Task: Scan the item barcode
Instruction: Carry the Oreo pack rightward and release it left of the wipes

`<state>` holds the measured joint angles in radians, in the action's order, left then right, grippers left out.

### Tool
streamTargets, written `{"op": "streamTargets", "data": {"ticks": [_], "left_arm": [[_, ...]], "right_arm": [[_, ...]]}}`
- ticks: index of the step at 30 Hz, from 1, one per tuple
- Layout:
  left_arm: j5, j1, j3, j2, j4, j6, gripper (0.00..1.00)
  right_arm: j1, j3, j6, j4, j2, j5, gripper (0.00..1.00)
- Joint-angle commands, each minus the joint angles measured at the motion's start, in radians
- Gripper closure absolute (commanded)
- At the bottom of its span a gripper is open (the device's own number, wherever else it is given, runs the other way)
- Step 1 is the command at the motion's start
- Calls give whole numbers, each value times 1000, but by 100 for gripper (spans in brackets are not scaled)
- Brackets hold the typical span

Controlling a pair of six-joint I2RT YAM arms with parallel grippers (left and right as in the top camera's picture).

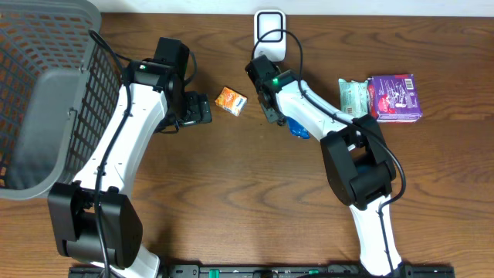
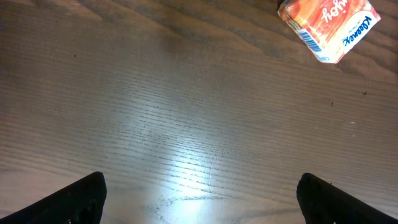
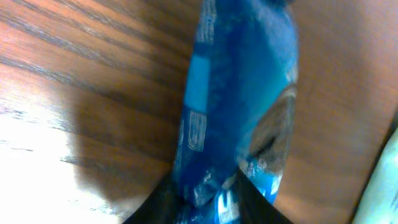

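The right gripper (image 3: pixel 202 198) is clenched on one end of a crinkled blue foil packet (image 3: pixel 236 106). The packet sits near the white barcode scanner (image 1: pixel 268 31), on the robot's side of it, and is mostly hidden under the arm from overhead. Its print is too blurred to read.

The left gripper (image 2: pixel 199 199) hangs left of the scanner, jaws spread and holding nothing, only its fingertips in view. A small orange tissue pack (image 2: pixel 329 25) lies between it and the scanner.

Right of the scanner, a pale green packet (image 1: pixel 353 94) touches a purple packet (image 1: pixel 395 96). Far left of the scanner, a grey plastic mesh basket (image 1: pixel 46 100) is cut off by the frame.

The brown wood-grain table (image 1: pixel 255 193) shows lamp glare.
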<state>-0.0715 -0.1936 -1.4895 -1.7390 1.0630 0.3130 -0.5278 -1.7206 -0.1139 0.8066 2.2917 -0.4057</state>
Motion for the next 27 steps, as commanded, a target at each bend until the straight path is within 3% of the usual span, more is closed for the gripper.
{"op": "streamTargets", "data": {"ticks": [1,2,10,17,20,23,27], "left_arm": [[13,1,2,5,2,-13,2],[13,1,3,5,2,-13,2],[13,1,2,5,2,-13,2],[13,1,3,5,2,-13,2],[13,1,2,5,2,-13,2],[13,1,2,5,2,-13,2],[13,1,2,5,2,-13,2]], "right_arm": [[12,52,-32,24,63,44,90],[15,50,-32,25,63,66,98],[101,-55,-54,152,58,378,99],[277,-216,12,217,55,1109,99],[341,-215,37,211,55,1318,99],[395,-203,68,211,55,1435,99],[452,-161,67,200,55,1440,99]]}}
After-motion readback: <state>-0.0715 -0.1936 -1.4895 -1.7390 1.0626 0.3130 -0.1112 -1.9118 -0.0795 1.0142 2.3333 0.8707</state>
